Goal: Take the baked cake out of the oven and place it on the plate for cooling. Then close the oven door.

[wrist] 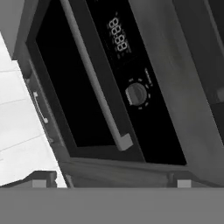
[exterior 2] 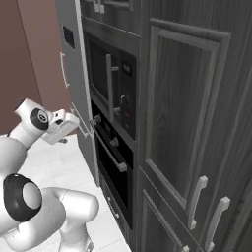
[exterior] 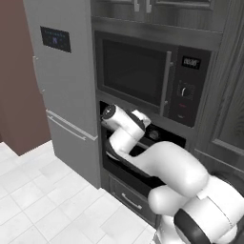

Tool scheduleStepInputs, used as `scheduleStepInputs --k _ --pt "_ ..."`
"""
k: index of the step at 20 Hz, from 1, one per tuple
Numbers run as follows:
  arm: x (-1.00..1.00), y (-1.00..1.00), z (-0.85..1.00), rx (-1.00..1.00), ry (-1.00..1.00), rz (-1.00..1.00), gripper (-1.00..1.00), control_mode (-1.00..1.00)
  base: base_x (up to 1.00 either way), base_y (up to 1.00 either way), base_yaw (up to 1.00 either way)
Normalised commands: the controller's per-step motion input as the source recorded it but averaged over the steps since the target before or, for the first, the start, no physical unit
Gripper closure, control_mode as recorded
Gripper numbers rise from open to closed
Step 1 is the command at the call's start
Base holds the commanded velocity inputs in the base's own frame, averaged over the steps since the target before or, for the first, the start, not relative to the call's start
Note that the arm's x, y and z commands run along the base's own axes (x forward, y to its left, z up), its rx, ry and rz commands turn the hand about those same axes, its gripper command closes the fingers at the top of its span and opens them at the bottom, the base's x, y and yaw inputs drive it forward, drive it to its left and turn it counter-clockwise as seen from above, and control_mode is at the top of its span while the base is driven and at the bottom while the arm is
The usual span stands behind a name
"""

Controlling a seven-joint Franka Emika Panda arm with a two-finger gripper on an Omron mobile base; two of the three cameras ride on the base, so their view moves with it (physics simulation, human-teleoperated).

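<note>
Left base view: the white arm's elbow and forearm cover most of the black built-in oven [exterior: 164, 138], leaving a dark strip with one round knob; its front panel is largely hidden. Above sits the larger black microwave with a vertical bar handle [exterior: 143, 71]; to the left stands the tall grey refrigerator with a small dark display [exterior: 62, 81]. Right base view: seen side-on, the wide black glass-fronted oven door with a long silver bar handle [exterior 2: 112, 167] stands upright and shut against the cabinet, two knobs above it; the two-finger gripper [exterior 2: 65, 129] hangs in front of the oven, near the knobs and apart from the handle, its fingers too small to read here. Grey wood-grain cabinet doors with silver pulls [exterior 2: 182, 128] occupy the right. Hand view, rolled: the microwave's digital display, one knob and the bar handle run diagonally; both dark finger tips [wrist: 41, 180] sit far apart at the bottom corners, spread wide, nothing between them. The oven's inside is concealed behind the door.
</note>
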Motion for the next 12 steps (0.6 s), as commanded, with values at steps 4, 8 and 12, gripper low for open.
scheduleStepInputs --k 4,8,12 --pt "0.38 0.0 -0.49 -0.22 0.0 -0.02 -1.0 -1.0 0.0 0.0 0.0" --pt "0.33 0.0 -0.39 -0.19 0.0 -0.02 -1.0 -1.0 0.0 0.0 0.0" --pt "0.33 0.0 -0.35 -0.19 0.0 -0.03 -1.0 -1.0 0.0 0.0 0.0"
